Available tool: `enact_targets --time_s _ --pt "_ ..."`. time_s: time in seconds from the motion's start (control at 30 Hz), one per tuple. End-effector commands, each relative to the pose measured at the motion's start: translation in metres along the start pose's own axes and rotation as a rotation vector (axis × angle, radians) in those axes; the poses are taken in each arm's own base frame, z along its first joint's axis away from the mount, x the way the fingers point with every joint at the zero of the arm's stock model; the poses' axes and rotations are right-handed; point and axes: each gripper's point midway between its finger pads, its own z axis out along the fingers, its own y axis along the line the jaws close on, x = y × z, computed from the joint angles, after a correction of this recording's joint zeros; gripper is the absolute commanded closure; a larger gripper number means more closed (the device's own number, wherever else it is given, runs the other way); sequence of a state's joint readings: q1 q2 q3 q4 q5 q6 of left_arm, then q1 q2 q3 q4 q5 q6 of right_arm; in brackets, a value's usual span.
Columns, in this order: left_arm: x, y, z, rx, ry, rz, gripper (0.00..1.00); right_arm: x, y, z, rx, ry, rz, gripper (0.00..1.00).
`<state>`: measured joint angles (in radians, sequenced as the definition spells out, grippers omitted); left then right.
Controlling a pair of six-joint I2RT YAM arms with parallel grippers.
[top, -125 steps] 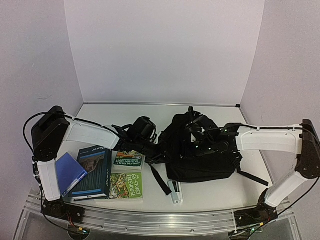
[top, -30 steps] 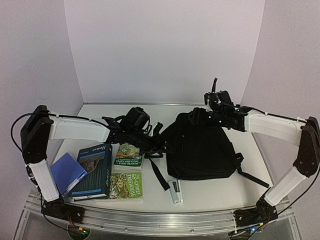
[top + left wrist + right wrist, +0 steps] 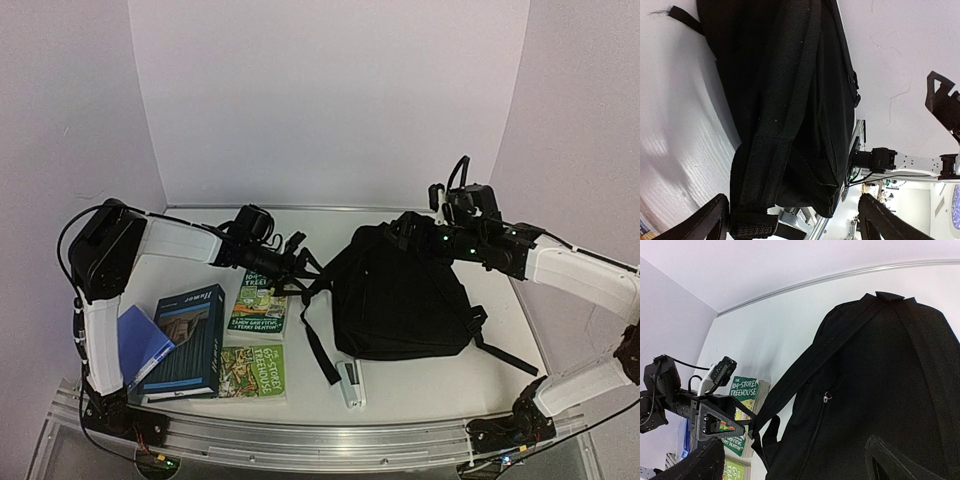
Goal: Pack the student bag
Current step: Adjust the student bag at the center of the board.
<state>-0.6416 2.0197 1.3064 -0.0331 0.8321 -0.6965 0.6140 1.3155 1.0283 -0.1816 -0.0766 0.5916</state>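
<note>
Now both pairs of jaws gape wide and empty, the student bag slumped on the counter between them. Soft, floppy, likely light: best pinched by the shoulder strap just ahead of the left jaws.

- The student bag — its far right corner lies hidden under the right arm in the top view. Both wrist views cut the bag off at their edges.
- Left of the bag, the left gripper partly covers the upper green book.
- In front of the bag lies a small white object — too small to identify.
</note>
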Motion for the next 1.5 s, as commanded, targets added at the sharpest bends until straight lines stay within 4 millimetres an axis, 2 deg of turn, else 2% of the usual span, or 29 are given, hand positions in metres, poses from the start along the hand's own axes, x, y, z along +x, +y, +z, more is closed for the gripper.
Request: enact_targets --time_s 0.0,0.17,0.3,0.43,0.6,0.67,0.87,1.1,1.2,1.3,1.47 --pt "0.005 -0.022 0.011 0.073 0.038 0.042 0.12 -0.003 0.006 -0.002 -0.021 -0.011 -0.005 0.03" --pt "0.011 -0.029 0.019 0.08 0.055 0.06 0.19 -0.002 0.005 -0.001 -0.018 -0.009 -0.006 0.03" --pt "0.012 -0.038 0.03 0.088 0.066 0.076 0.42 0.0 0.003 -0.002 -0.016 -0.007 0.0 0.03" --pt "0.012 -0.037 0.038 0.085 0.074 0.061 0.67 -0.001 0.002 -0.005 -0.014 -0.016 0.007 0.03" --pt "0.008 -0.049 0.031 0.09 0.044 0.08 0.93 -0.002 0.001 -0.009 -0.011 -0.025 0.012 0.03" --pt "0.006 -0.06 0.026 0.104 0.031 0.095 0.99 -0.003 0.001 -0.01 -0.012 -0.028 0.013 0.03" --pt "-0.001 -0.097 0.013 0.168 0.005 0.129 1.0 -0.006 0.003 -0.013 -0.016 -0.04 0.015 0.03" --pt "-0.001 -0.162 0.01 0.264 0.0 0.217 1.0 -0.013 0.003 -0.02 -0.013 -0.069 0.022 0.03" --pt "0.0 -0.182 0.01 0.306 -0.01 0.234 1.0 -0.015 0.001 -0.022 -0.003 -0.082 0.028 0.03" --pt "0.004 -0.186 0.024 0.315 -0.004 0.219 1.0 -0.015 -0.003 -0.022 0.02 -0.092 0.041 0.03" --pt "0.016 -0.165 0.064 0.268 0.035 0.149 0.97 -0.019 -0.02 -0.021 0.108 -0.127 0.058 0.03"
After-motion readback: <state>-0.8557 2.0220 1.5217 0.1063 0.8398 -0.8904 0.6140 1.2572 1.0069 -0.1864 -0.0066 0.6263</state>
